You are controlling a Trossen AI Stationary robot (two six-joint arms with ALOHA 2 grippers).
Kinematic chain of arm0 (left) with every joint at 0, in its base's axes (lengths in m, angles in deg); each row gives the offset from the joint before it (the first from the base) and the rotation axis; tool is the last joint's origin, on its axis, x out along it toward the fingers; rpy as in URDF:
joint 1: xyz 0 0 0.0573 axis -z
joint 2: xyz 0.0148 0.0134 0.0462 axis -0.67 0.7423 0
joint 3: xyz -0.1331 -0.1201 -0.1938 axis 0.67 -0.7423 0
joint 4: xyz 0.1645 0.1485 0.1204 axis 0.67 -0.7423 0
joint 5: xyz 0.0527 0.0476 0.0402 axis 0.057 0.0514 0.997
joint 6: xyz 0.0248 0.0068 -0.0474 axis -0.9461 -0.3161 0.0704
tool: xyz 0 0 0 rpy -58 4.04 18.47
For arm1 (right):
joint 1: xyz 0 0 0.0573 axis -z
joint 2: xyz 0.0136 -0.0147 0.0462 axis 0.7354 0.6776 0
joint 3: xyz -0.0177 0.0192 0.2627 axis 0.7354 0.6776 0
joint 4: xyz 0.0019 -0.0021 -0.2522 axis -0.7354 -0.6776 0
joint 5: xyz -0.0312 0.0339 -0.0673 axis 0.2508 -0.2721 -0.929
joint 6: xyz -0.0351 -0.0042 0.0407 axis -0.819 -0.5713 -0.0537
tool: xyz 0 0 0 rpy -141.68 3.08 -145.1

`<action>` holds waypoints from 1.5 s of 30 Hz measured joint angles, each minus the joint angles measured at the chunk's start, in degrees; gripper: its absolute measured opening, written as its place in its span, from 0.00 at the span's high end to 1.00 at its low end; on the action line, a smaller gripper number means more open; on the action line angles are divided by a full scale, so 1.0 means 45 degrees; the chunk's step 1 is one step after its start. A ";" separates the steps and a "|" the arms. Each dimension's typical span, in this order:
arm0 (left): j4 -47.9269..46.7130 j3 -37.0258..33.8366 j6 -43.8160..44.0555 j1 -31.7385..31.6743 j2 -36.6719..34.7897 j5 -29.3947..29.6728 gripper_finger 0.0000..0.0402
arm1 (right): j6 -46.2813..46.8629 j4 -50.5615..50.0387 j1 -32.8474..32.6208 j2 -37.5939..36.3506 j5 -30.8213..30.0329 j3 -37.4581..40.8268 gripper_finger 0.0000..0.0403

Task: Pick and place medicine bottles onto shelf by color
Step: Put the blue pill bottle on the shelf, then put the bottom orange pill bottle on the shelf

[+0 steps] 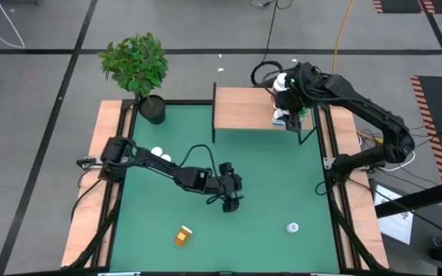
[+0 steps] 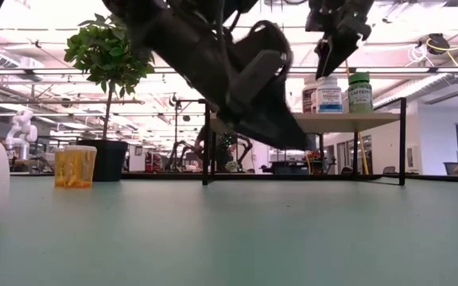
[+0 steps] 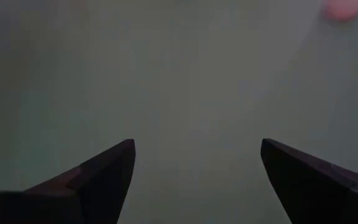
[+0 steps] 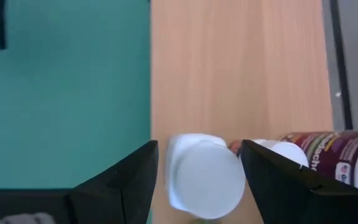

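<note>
My right gripper [image 1: 287, 107] [image 4: 197, 146] is open and hovers above the right end of the light-wood shelf [image 1: 240, 107]. Its fingers stand on either side of a white-capped bottle [image 4: 204, 180] that stands on the board, without touching it. A white-capped bottle with a dark label [image 4: 328, 152] stands beside it. In the low view, a blue-labelled white bottle [image 2: 330, 95] and a green bottle [image 2: 359, 91] stand on the shelf. My left gripper [image 1: 230, 199] [image 3: 196, 144] is open and empty over the middle of the green table.
An amber bottle [image 1: 183, 235] lies near the table's front edge. A white-capped bottle [image 1: 292, 227] stands at the front right, and two white caps [image 1: 160, 155] show beside my left arm. A potted plant [image 1: 138, 65] stands at the far left corner.
</note>
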 joint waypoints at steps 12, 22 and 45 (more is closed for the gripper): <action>-0.1727 -0.1383 0.1514 0.1285 -0.3359 0.5476 0.13 | 0.2464 0.0550 -0.2680 -0.1555 0.0013 0.0001 0.44; -0.2566 -0.5622 0.4317 0.1326 -0.7095 0.7855 0.13 | 0.5025 0.7282 -0.5691 -0.2813 0.1113 0.3751 0.44; -0.5688 -0.5644 1.3936 0.4980 -0.7770 0.2353 0.17 | 0.7755 2.3649 -1.1619 0.1181 -0.1028 1.2082 0.44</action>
